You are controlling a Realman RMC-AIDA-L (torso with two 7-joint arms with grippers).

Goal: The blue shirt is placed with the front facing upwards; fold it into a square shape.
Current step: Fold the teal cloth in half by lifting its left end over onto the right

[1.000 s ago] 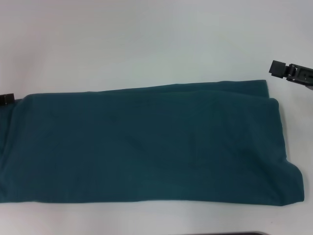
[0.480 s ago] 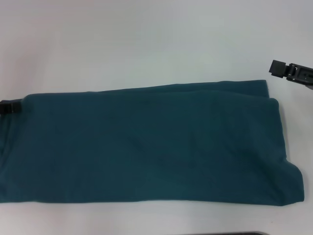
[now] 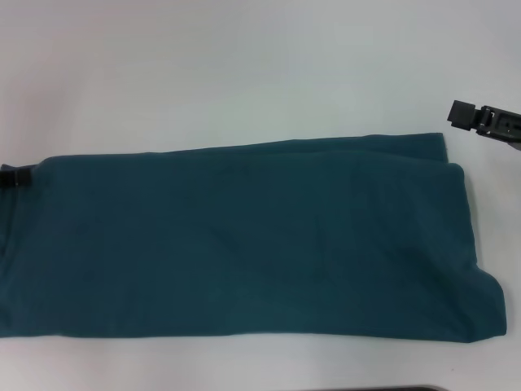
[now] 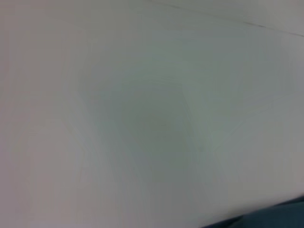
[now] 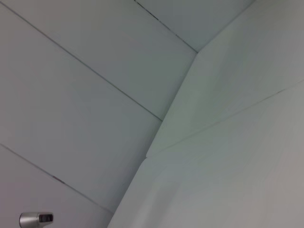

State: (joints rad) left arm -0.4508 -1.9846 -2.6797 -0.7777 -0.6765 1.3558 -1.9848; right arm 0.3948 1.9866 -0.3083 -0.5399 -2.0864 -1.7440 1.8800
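Overhead, from the head camera, the blue shirt (image 3: pixel 244 240) lies flat on the white counter (image 3: pixel 244 65) as a long horizontal band, plain teal side up, filling the frame from 9 o'clock to 3 o'clock. The left gripper (image 3: pixel 15 177) shows only as a dark tip at 9 o'clock, touching the shirt's far-left corner; the right gripper (image 3: pixel 487 119) hovers apart from the cloth at 2 o'clock. Whether either set of fingers is open cannot be told.

Next, the left wrist camera shows blurred counter and a dark sliver of shirt (image 4: pixel 280 216).

Last, the right wrist camera shows pale panels and a small silver, dark-tipped object at the bottom left.

Likely risk: a one-corner pinch could drag stacked layers askew, skewing the square. The shirt's left end is cut off.
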